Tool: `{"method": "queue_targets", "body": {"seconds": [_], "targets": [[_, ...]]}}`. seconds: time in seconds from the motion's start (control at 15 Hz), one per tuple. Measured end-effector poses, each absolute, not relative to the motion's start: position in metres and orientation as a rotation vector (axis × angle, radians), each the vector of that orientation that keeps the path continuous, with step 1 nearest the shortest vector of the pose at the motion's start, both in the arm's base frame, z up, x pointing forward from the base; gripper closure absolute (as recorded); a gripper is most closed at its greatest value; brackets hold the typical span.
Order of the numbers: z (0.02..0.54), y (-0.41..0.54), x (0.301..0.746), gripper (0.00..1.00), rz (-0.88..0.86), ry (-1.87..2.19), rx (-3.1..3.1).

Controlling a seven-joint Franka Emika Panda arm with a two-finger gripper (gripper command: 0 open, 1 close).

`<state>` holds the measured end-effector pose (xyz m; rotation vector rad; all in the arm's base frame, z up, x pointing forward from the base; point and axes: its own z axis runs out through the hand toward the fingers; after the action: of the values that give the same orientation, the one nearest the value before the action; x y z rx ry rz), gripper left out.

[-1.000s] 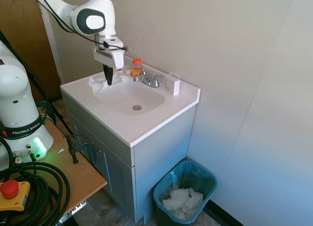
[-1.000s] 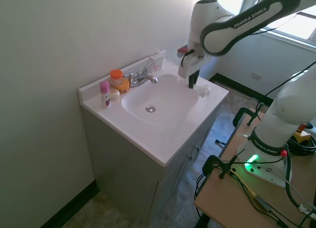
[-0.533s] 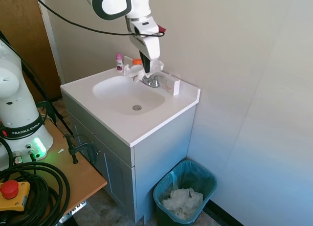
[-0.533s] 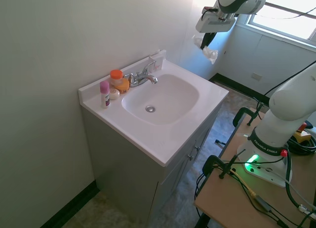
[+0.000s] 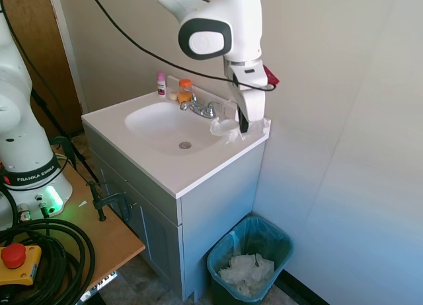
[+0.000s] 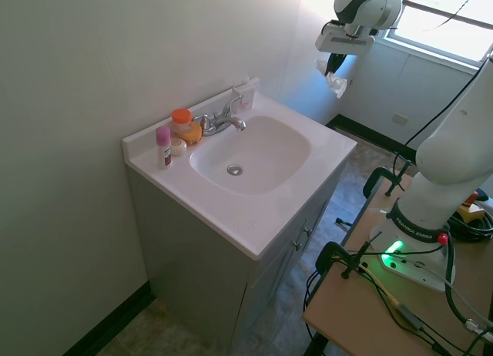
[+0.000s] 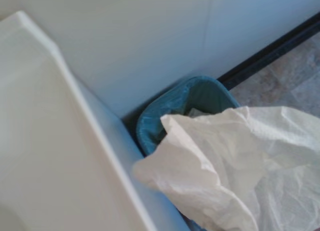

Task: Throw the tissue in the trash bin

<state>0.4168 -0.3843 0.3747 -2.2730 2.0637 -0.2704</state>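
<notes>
1. While hanging over the far right corner of the white vanity countertop (image 5: 198, 173), my two-finger gripper (image 5: 244, 125) is pinched together on the crumpled thin white paper tissue (image 5: 228, 129); the paper bunches out around the fingertips.
2. From the second exterior view the gripper (image 6: 334, 64) is up in the air off the vanity's end, with the tissue (image 6: 337, 82) dangling below it, clear of any surface.
3. Wrist view: the tissue (image 7: 240, 166) fills the lower right, wrinkled with ragged edges, and partly covers the small teal-blue plastic trash bin (image 7: 170, 111) beneath.
4. That trash bin (image 5: 250, 255) stands on the floor beside the grey cabinet (image 5: 211, 212), against the wall, lined with a clear bag. A pile of crumpled white tissues (image 5: 247, 271) lies inside.
5. The tissue is well above the bin, not in it.
6. Readable writing: "FRANKA EMIKA" on the arm's white base (image 5: 30, 169). No other print is legible.
7. Chrome faucet (image 5: 201, 109) at the back of the oval white sink basin (image 5: 168, 123).
8. Orange-capped bottle (image 5: 185, 92) and small pink-capped bottle (image 5: 160, 83) stand by the backsplash, left of the faucet; their labels are too small to read.
</notes>
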Motion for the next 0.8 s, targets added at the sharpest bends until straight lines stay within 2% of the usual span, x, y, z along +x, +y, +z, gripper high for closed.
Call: {"method": "queue_targets", "body": {"seconds": [0.4, 0.47, 0.8], "targets": [[0.287, -0.426, 0.461, 1.0, -0.137, 2.14, -2.29], [0.277, -0.428, 0.465, 0.0, -0.105, 2.133, -2.307], [0.25, -0.421, 0.48, 0.0, 0.027, 2.073, -2.37]]}}
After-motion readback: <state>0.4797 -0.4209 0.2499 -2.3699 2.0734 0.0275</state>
